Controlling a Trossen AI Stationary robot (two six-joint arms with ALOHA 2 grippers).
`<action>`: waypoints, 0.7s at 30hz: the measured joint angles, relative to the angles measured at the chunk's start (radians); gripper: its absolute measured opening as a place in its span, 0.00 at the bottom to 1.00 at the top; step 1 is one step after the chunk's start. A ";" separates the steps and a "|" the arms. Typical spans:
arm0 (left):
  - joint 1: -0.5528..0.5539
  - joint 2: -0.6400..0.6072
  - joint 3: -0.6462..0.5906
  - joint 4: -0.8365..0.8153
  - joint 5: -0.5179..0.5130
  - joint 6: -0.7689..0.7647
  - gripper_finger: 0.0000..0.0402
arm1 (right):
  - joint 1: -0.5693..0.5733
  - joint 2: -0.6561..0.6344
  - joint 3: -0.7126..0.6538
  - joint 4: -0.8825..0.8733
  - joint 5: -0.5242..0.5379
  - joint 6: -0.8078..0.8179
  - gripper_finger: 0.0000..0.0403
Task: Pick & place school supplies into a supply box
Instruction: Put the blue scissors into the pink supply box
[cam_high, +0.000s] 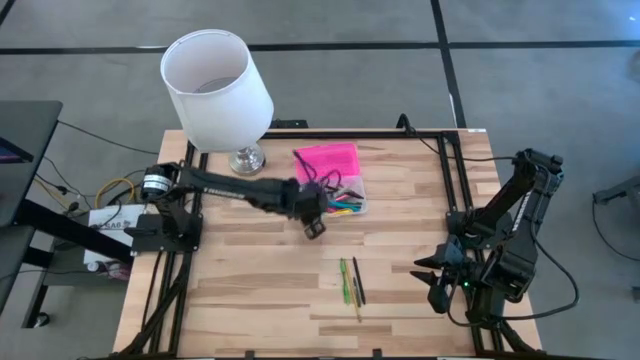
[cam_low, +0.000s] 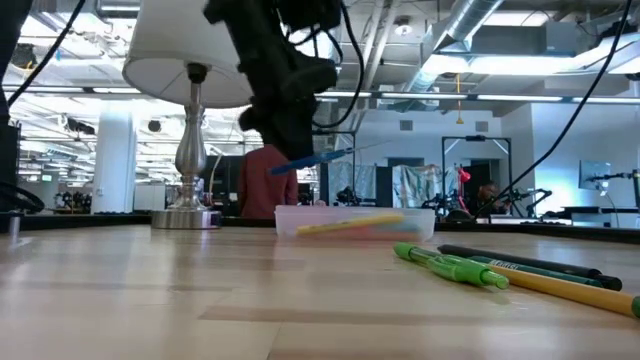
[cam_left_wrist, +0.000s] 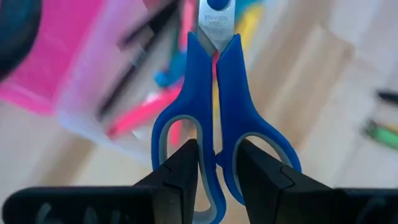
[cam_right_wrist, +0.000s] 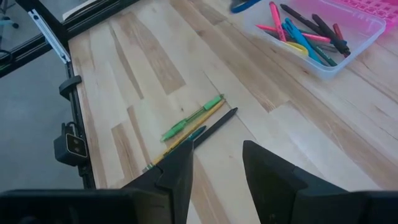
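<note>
— What do the arms look like?

— Both are dark, nearly black, built of jointed segments. The left arm (cam_high: 235, 187) has a long slim link with small pale lettering along it, and its base carries a round silvery motor cap with yellow and red wires looping beside it.

— And the right arm (cam_high: 510, 225)?

— Bulkier links, a black cable trailing off it, and a tiny green light near the wrist.

— The claws?

— The left claw (cam_left_wrist: 216, 177) has two matte black fingers with angular, wedge-shaped tips. The right claw (cam_right_wrist: 217, 171) has the same black, faceted fingers, set on a flat dark crossbar.
</note>
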 joint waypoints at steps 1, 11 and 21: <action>0.022 0.000 0.000 0.019 0.009 0.026 0.22 | 0.000 0.000 0.000 0.000 0.000 0.000 0.33; 0.145 0.002 0.000 0.167 0.049 0.281 0.22 | 0.000 0.000 -0.004 0.002 0.001 0.009 0.33; 0.181 0.003 0.000 0.192 0.057 0.590 0.22 | -0.001 0.000 -0.027 0.004 0.000 0.043 0.33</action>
